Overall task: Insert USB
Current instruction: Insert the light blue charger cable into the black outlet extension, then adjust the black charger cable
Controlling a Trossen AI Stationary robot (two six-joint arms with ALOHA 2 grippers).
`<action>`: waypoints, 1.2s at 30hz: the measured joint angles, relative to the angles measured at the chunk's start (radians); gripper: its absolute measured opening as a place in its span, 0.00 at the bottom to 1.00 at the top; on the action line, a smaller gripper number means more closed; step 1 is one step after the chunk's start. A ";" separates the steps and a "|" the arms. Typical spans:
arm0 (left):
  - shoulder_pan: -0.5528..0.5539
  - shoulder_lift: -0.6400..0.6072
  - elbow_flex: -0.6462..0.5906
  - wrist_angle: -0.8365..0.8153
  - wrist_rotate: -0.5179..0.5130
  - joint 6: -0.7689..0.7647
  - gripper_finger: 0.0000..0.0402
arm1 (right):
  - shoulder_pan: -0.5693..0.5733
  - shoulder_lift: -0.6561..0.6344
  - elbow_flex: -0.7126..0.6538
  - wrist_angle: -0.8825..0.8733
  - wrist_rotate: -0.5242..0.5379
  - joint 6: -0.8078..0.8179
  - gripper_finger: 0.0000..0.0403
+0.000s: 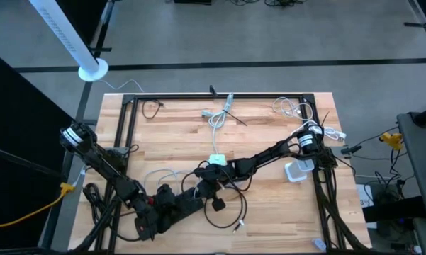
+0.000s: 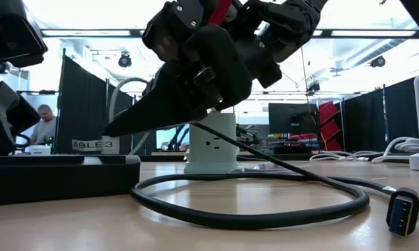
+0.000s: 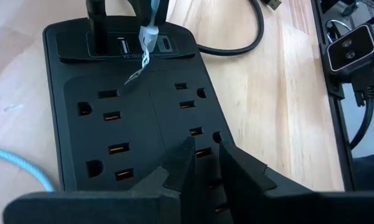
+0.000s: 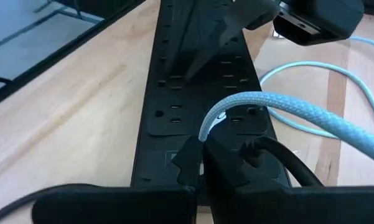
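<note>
Black power strip point(image 3: 137, 124) fills frame centre, USB ports at its top edge; right gripper point(image 4: 202, 152) clamped on the pale braided cable point(image 4: 299, 112) at the ports, left gripper point(image 3: 202, 158) near-closed, empty, pressing the strip; next: seat plug squarely

Black power strip point(image 3: 130, 118) on pale wood table point(image 3: 280, 106), light blue braided cable point(image 4: 299, 115), black cable point(image 2: 251, 209), white charger block point(image 2: 212, 143).

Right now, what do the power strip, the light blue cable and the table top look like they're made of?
Power strip: apparently matte black moulded plastic, with an even, dull face around its sockets.
Light blue cable: seemingly a braided fabric sleeve; a woven texture shows.
Table top: pale wood, probably butcher-block, with visible grain and a smooth finish.
</note>
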 joint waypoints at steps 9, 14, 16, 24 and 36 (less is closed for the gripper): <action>-0.017 -0.085 -0.004 -0.065 0.063 -0.034 0.16 | 0.017 -0.132 0.054 -0.314 0.111 0.032 0.23; -0.040 -0.172 -0.004 -0.125 0.051 -0.099 0.16 | 0.026 -0.199 0.101 -0.491 0.073 0.118 0.48; -0.051 -0.210 -0.004 -0.145 0.042 -0.127 0.16 | 0.029 -0.252 0.115 -0.551 0.029 0.168 0.55; -0.074 -0.371 0.017 -0.167 0.006 -0.176 0.16 | 0.072 -0.471 0.119 -0.843 0.106 0.380 0.64; -0.106 -0.489 0.240 -0.179 -0.371 0.125 0.16 | 0.103 -0.542 0.101 -1.055 0.286 0.579 0.53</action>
